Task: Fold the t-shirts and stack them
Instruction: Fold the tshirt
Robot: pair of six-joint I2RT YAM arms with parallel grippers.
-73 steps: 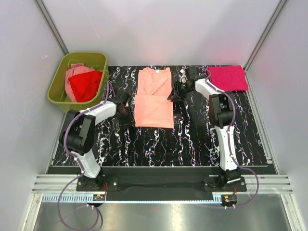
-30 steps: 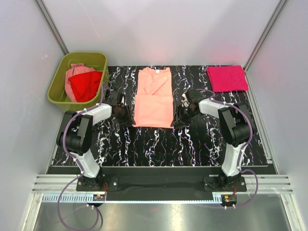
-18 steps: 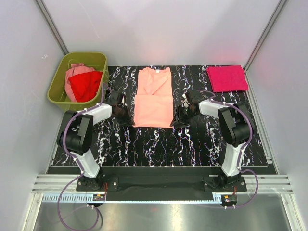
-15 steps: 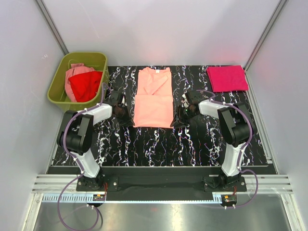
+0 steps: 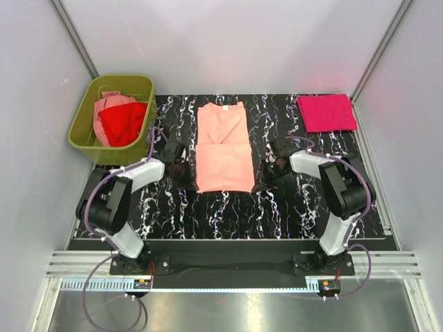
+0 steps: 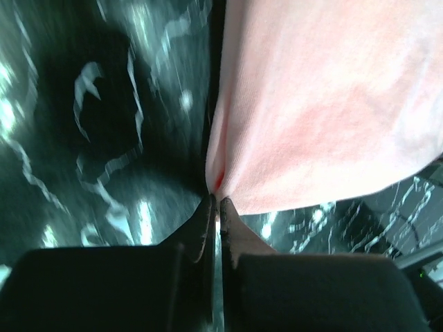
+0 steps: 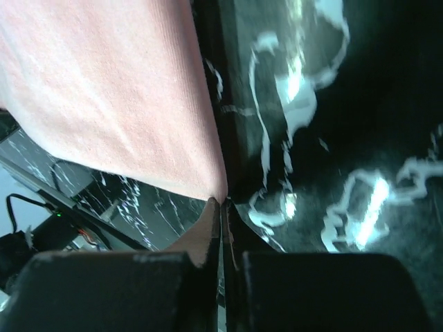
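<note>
cloth of salmon t-shirt (image 5: pixel 223 149) pinched by left hand (image 6: pixel 215 205) and right hand (image 7: pixel 221 207).

Black marbled worktop (image 5: pixel 291 207): salmon-peach t-shirt (image 5: pixel 223 149) flat at centre; folded magenta-pink t-shirt (image 5: pixel 327 112) at far right corner; olive-green bin (image 5: pixel 82 114) at far left corner.

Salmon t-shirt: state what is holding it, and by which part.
The salmon-peach t-shirt is pinched at both sides. The left tool grips its left edge by the near corner, and the right tool grips its right edge by the near corner.
</note>
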